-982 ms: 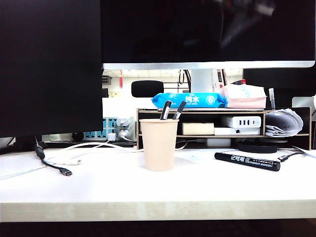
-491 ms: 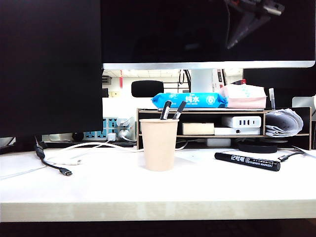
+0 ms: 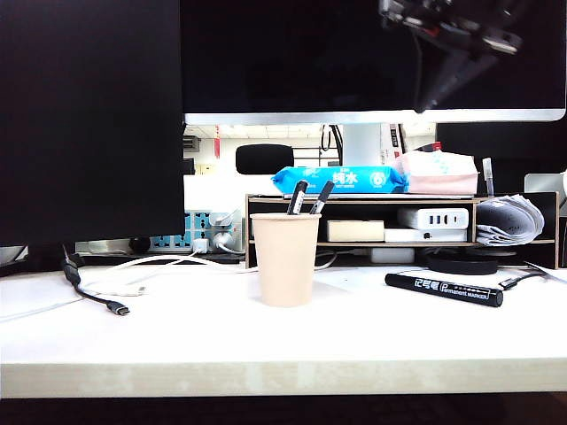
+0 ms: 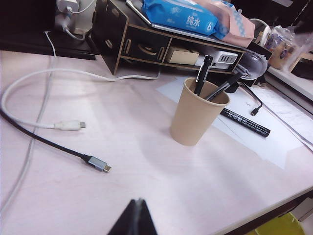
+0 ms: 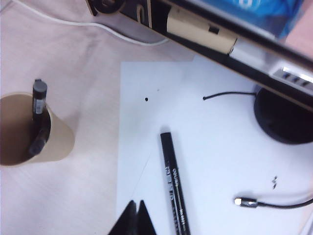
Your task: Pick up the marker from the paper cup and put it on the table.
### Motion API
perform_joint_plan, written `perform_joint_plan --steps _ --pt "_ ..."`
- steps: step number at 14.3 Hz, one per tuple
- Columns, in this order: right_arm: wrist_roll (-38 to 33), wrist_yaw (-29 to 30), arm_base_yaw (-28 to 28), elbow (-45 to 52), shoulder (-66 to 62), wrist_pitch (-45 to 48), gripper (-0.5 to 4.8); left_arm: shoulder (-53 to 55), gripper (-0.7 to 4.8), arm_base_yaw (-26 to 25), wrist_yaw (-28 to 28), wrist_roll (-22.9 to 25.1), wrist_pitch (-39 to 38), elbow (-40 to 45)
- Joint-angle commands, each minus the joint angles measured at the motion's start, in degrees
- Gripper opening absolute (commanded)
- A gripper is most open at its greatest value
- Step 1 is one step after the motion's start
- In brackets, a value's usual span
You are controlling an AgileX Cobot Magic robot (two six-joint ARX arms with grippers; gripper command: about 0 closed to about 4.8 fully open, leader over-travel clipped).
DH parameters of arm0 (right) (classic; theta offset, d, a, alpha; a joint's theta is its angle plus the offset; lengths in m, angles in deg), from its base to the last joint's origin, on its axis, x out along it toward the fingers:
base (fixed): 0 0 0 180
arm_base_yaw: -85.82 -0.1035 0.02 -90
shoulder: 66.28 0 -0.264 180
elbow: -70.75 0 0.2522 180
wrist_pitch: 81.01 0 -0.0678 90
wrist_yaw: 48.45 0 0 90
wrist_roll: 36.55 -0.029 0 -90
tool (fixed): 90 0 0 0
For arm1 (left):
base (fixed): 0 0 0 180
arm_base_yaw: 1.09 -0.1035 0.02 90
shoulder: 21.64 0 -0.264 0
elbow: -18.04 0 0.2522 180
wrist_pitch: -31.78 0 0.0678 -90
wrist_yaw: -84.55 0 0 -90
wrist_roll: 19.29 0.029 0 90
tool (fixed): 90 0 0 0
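One marker (image 3: 444,289) on table (image 3: 266,341); two, seemingly, in cup (image 3: 285,258).

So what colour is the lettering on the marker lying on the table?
White, on the all-black marker; clearest in the exterior view.

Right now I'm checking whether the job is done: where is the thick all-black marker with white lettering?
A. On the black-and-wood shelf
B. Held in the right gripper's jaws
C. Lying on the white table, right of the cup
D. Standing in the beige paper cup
C: the thick all-black marker with white lettering lies flat on the white table, right of the beige paper cup, untouched by either gripper.
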State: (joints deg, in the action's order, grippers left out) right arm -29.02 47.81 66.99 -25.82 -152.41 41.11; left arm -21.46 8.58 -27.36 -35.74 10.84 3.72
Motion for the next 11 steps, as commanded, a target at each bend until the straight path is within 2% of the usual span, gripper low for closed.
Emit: perform_joint_plan --steps 1,6,11 --pt "-3.5 0.3 1.7 10.4 7.6 8.3 -0.06 0.0 -0.05 -0.1 -0.2 -0.1 0.0 0.0" --pt "-4.6 0.1 6.3 22.4 18.3 9.7 -0.06 0.0 -0.05 -0.1 -0.2 -0.1 0.0 0.0" --pt "-4.5 -0.2 10.4 37.3 36.0 13.9 -0.06 0.0 -0.05 -0.1 -0.2 -0.1 0.0 0.0"
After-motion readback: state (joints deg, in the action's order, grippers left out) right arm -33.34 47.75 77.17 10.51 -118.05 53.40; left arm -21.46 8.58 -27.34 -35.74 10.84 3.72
